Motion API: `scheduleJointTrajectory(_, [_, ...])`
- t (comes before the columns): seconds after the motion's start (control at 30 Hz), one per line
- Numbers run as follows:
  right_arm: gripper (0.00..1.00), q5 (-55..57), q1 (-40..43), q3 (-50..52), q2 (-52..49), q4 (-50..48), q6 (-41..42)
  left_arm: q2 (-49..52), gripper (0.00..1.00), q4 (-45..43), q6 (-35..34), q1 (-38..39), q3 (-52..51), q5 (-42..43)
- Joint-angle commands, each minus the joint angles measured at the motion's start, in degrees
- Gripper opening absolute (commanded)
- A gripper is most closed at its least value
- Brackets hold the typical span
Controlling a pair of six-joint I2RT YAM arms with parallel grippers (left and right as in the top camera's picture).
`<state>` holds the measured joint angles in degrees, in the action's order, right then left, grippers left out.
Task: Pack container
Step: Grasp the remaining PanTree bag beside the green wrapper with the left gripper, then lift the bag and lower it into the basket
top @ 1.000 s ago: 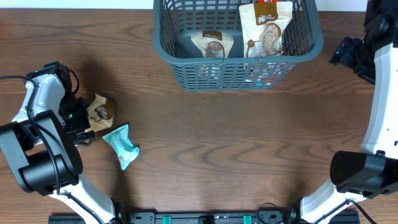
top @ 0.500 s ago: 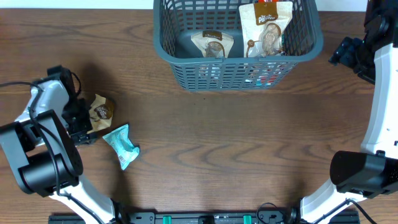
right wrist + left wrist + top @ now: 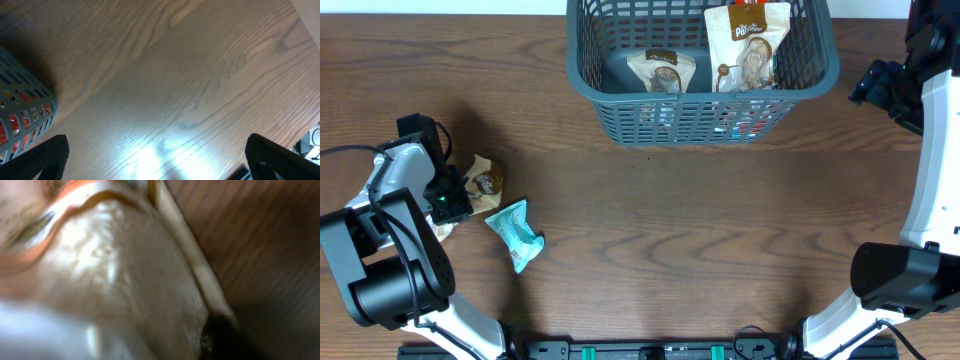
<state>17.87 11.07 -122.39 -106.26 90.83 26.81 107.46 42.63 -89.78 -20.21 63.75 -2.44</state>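
Check for a firm left tool (image 3: 460,195) pinch, closure untellable here, on the brown snack packet (image 3: 484,178) before lifting toward the container (image 3: 705,120).

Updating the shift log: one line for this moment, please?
left claw: at tan packet, grip unclear | right claw: open, empty | teal packet: on table | container: packets inside

The right tool (image 3: 159,167) hangs spread wide over the wooden bench (image 3: 190,75); a corner of the container (image 3: 22,107) shows at left.
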Motion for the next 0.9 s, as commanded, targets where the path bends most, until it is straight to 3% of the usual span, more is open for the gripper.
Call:
scheduleJointTrajectory(0.0, [0.99, 1.2, 0.5, 0.2, -0.2, 0.0, 1.0, 4.7, 0.06, 2.4, 0.8, -0.3, -4.5, 3.7])
scheduleJointTrajectory(0.17, [0.99, 1.2, 0.5, 0.2, -0.2, 0.0, 1.0, 4.7, 0.06, 1.6, 6.7, -0.2, -4.5, 4.6])
scheduleJointTrajectory(0.4, [0.99, 1.2, 0.5, 0.2, -0.2, 0.0, 1.0, 1.4, 0.06, 1.8, 25.4, 0.1, -0.8, 2.9])
scheduleJointTrajectory(0.73, [0.99, 1.2, 0.5, 0.2, -0.2, 0.0, 1.0, -22.5, 0.06, -1.6, 51.6, 5.1, 10.2, 1.3])
scheduleJointTrajectory(0.87, [0.99, 1.2, 0.5, 0.2, -0.2, 0.0, 1.0, -30.6, 0.06, -2.9, 57.3, 9.7, 17.1, 1.3])
